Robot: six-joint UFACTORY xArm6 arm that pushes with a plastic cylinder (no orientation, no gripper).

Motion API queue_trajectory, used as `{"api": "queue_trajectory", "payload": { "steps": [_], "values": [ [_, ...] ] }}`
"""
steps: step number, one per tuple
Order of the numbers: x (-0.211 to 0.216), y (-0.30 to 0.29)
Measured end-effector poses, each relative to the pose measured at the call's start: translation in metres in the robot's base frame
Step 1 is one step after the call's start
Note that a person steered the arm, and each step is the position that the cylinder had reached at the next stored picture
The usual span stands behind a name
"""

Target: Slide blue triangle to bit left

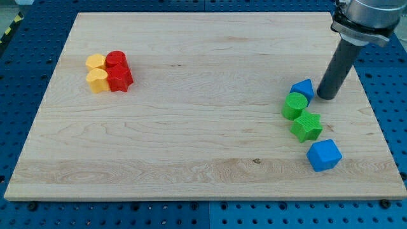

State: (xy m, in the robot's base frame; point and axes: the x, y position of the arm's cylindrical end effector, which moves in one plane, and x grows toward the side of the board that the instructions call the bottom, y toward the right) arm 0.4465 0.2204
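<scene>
Blue triangle [303,88] upright, touching green cylinder [294,105]; my tip [327,97] just right.

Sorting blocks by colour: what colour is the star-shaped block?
Green; the star block shows clearly in the camera view, at the view's right.

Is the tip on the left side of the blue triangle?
No, my tip is at the view's right of the blue triangle.

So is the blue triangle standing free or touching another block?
Touching, it seems: the blue triangle shows no gap to the green cylinder just below it. My tip sits close at its right.
</scene>
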Motion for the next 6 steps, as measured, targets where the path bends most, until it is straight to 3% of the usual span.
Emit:
{"api": "queue_trajectory", "payload": {
  "steps": [3, 6],
  "values": [
    [0.015, -0.007],
    [-0.012, -0.022]
  ]
}}
